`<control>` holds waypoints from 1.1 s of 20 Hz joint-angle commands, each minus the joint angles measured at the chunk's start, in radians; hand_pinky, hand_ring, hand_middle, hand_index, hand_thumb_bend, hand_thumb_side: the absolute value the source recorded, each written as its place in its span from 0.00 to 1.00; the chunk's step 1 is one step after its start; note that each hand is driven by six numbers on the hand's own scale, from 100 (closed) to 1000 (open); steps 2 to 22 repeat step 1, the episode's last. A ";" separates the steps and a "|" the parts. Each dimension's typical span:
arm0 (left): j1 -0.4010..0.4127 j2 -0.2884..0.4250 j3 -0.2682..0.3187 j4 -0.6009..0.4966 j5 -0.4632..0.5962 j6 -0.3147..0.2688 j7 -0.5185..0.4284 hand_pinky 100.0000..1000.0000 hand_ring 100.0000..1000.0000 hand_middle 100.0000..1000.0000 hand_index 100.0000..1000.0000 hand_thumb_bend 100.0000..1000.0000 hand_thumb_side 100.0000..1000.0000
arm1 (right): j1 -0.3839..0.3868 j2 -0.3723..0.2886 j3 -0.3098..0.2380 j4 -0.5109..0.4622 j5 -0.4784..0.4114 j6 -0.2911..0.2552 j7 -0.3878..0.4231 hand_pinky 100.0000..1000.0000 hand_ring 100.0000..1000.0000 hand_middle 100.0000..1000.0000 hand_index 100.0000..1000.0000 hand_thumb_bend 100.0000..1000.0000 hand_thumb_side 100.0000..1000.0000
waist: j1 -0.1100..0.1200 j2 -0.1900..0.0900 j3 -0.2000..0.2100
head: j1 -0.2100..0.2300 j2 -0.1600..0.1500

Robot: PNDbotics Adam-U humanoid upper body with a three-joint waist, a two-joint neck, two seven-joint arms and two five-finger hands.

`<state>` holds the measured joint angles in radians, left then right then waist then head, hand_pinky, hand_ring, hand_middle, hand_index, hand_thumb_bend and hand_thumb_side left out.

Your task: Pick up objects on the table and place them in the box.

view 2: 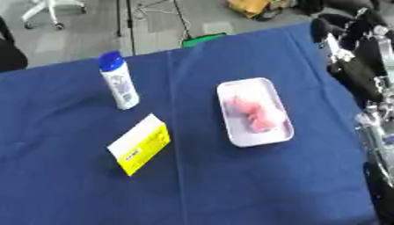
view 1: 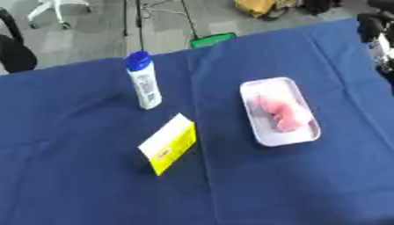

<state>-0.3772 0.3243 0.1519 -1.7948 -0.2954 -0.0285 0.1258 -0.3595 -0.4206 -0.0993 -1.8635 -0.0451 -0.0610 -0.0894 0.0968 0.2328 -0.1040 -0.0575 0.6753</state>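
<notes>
A white bottle with a blue cap [view 1: 143, 81] stands upright on the blue tablecloth, left of centre. In front of it a yellow and white carton [view 1: 168, 143] lies tilted on one edge. To the right a shallow white tray [view 1: 261, 132] holds pink pieces [view 1: 279, 113]. My right arm, black and silver, runs down the right edge in the right eye view. Its right hand [view 2: 338, 33] shows as a dark shape by the table's far right corner, away from all three things. My left hand does not show.
The blue cloth [view 1: 85, 184] covers the whole table, with a fold line running down its middle. Beyond the far edge are grey floor, cables, a green object [view 1: 212, 40], a chair base [view 1: 55, 9] and a dark shape [view 1: 14, 50] at the left.
</notes>
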 commanded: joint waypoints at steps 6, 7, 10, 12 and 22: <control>-0.005 0.019 0.014 -0.026 -0.006 0.000 -0.012 0.68 0.75 0.78 0.84 0.48 0.79 | -0.009 -0.029 -0.013 -0.012 0.002 -0.003 -0.002 0.81 0.81 0.84 0.82 0.36 0.41 | -0.008 0.003 -0.002 | -0.003 -0.011; -0.005 0.019 0.014 -0.026 -0.006 0.000 -0.012 0.68 0.75 0.78 0.84 0.48 0.79 | -0.009 -0.029 -0.013 -0.012 0.002 -0.003 -0.002 0.81 0.81 0.84 0.82 0.36 0.41 | -0.008 0.003 -0.002 | -0.003 -0.011; -0.005 0.019 0.014 -0.026 -0.006 0.000 -0.012 0.68 0.75 0.78 0.84 0.48 0.79 | -0.009 -0.029 -0.013 -0.012 0.002 -0.003 -0.002 0.81 0.81 0.84 0.82 0.36 0.41 | -0.008 0.003 -0.002 | -0.003 -0.011; -0.005 0.019 0.014 -0.026 -0.006 0.000 -0.012 0.68 0.75 0.78 0.84 0.48 0.79 | -0.009 -0.029 -0.013 -0.012 0.002 -0.003 -0.002 0.81 0.81 0.84 0.82 0.36 0.41 | -0.008 0.003 -0.002 | -0.003 -0.011; -0.005 0.019 0.014 -0.026 -0.006 0.000 -0.012 0.68 0.75 0.78 0.84 0.48 0.79 | -0.009 -0.029 -0.013 -0.012 0.002 -0.003 -0.002 0.81 0.81 0.84 0.82 0.36 0.41 | -0.008 0.003 -0.002 | -0.003 -0.011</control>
